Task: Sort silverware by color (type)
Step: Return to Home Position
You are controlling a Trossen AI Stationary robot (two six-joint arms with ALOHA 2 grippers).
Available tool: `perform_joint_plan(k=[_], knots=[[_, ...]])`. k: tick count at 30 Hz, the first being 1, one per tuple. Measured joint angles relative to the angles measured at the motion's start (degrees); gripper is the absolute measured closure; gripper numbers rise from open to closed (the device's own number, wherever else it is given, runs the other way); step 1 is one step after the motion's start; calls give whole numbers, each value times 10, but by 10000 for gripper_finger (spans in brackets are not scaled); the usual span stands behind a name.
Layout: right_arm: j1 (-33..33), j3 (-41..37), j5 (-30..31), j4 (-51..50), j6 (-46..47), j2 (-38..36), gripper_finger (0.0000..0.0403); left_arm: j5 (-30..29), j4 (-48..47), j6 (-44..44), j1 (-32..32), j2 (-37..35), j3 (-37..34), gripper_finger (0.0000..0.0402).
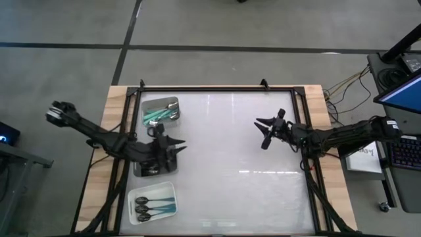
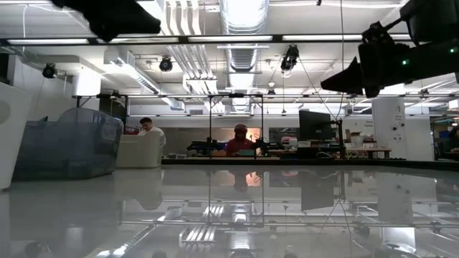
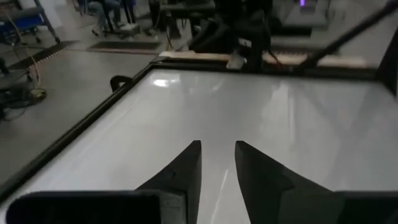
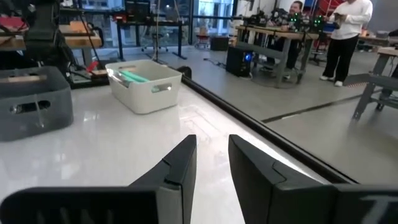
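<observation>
Three trays stand in a column at the left edge of the worktop [image 1: 223, 151] in the high view, and all the silverware I can see is inside them. The upper white tray [image 1: 160, 99] holds teal-handled spoons [image 1: 158, 115], whose long axes run roughly left to right with a slight slant. The lower white tray [image 1: 152, 187] holds dark-bowled spoons [image 1: 150, 205] with blue-teal handles, laid left to right in a row. Between them sits a dark tray [image 1: 148, 171], mostly covered by the left arm, so I cannot tell what it contains.

The left gripper [image 1: 181, 147] hangs over the right edge of that dark tray and points toward the middle of the frame. Its fingers [image 3: 186, 168] are a little apart and hold nothing. All the spoons lie behind and beside it rather than ahead of it. The right gripper [image 1: 260, 133] is at centre right, well apart from the trays. It points left toward them, its fingers [image 4: 180, 165] are likewise parted, and it carries nothing. Its wrist view looks across bare worktop to the upper white tray with the teal handles.

I see no loose spoon between the two grippers. The sorting looks finished. The coming move is probably each arm pulling back toward its own side, and the left arm has to clear the dark tray beneath it.
</observation>
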Motion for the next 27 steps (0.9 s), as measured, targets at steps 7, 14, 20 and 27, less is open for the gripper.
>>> perform_joint_plan(k=[7,14,20,27], knots=[[0,-7,4,0,-7,0,324,-7,227,34,-2,-94,-174,324],[0,-4,5,-10,-22,0,322,-7,335,43,-2,-161,-295,324],[0,-4,5,-10,-22,1,316,-6,359,37,-2,-191,-337,324],[0,-3,5,-10,-22,1,326,-5,352,64,-2,-185,-341,324]])
